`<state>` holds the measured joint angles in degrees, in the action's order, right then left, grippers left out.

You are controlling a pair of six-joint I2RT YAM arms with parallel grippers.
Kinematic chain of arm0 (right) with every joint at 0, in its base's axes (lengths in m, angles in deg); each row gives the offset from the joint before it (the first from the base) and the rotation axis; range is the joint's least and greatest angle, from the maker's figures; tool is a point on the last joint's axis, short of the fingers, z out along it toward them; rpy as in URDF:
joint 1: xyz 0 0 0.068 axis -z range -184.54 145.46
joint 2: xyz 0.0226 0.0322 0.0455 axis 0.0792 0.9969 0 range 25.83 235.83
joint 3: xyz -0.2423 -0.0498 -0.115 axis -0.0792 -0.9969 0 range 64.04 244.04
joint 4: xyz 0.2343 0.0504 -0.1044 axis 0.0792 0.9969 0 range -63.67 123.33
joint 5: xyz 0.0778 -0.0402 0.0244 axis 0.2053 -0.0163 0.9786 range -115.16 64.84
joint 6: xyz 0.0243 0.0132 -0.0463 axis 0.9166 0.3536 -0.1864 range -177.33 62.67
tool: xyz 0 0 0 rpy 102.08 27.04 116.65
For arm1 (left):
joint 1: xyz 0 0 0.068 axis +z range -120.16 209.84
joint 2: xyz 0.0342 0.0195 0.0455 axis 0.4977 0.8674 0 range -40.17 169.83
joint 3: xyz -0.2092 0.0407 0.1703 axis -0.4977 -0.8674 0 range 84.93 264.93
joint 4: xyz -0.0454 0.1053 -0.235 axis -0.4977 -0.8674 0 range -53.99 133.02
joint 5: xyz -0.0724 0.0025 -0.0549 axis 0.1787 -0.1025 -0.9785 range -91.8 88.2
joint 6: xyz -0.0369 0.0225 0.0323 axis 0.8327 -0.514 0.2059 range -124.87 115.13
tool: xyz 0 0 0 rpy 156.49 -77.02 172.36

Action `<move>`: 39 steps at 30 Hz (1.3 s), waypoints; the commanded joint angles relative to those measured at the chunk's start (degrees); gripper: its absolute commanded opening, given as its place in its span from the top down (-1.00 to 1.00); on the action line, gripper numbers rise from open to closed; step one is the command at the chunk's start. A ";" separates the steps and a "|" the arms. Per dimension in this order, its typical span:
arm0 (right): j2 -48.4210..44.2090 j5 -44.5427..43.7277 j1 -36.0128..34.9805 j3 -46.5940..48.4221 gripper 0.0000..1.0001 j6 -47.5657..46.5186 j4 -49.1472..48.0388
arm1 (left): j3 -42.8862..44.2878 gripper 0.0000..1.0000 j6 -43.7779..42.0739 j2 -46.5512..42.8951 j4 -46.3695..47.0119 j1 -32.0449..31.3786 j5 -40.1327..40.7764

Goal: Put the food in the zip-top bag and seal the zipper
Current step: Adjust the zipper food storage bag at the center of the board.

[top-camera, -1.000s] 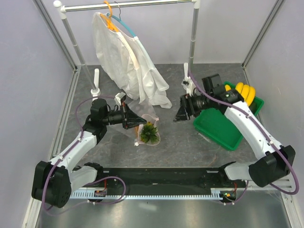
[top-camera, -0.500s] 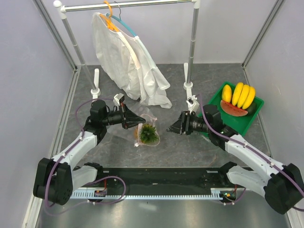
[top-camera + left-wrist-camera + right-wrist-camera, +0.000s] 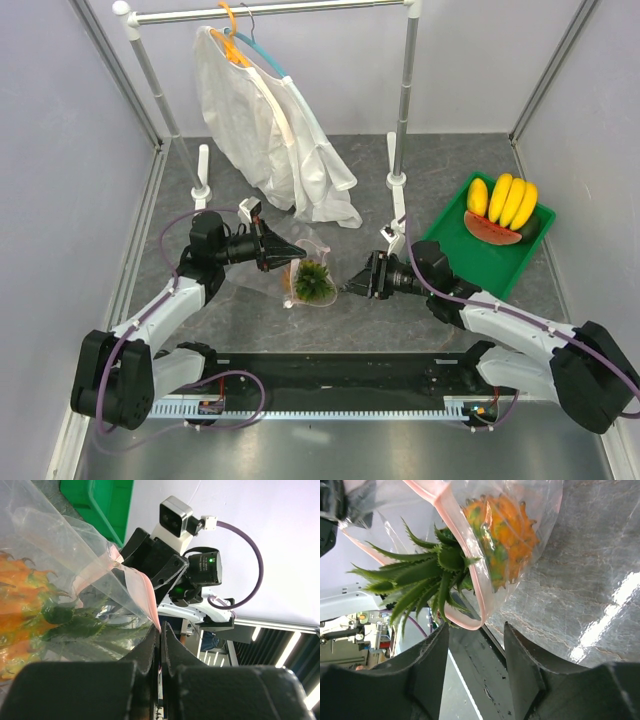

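The right claw [image 3: 352, 287] has swung off the tray and down toward the middle of the bench [image 3: 330, 325]. It now sits low, just right of the bag [image 3: 318, 262], with its fingers spread and nothing between them. The left claw [image 3: 283, 256] has stayed put, clenched on the bag's pink mouth edge. The pineapple [image 3: 313, 281] lies in the bag between the two claws. From the right wrist, its orange body shows behind the plastic while the green leaves poke out past the zipper [image 3: 479, 600], which is unsealed. Farther back on the right, the bananas [image 3: 505, 198] and the watermelon [image 3: 490, 228] lie touching each other in the green tray [image 3: 495, 275], well apart from the bag. At the back, a white garment [image 3: 270, 130] hangs from a rack [image 3: 405, 90].
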<state>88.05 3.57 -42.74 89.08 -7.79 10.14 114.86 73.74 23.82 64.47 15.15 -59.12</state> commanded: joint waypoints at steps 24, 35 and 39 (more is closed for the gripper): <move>11.52 -11.41 -7.33 0.36 0.28 4.17 -11.42 | -0.23 0.96 0.76 -0.18 1.93 0.55 -1.04; 0.30 1.67 -6.28 12.21 1.00 -10.67 1.04 | 10.74 0.96 -23.88 -4.39 -26.87 0.81 1.49; -4.38 6.15 -4.71 17.58 1.00 -16.31 8.00 | 22.67 0.96 -39.26 -5.54 -42.78 0.72 8.25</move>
<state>89.07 2.98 -48.90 99.90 -15.64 12.42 126.18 55.77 20.98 39.77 15.71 -57.22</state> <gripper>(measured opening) 0.007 0.021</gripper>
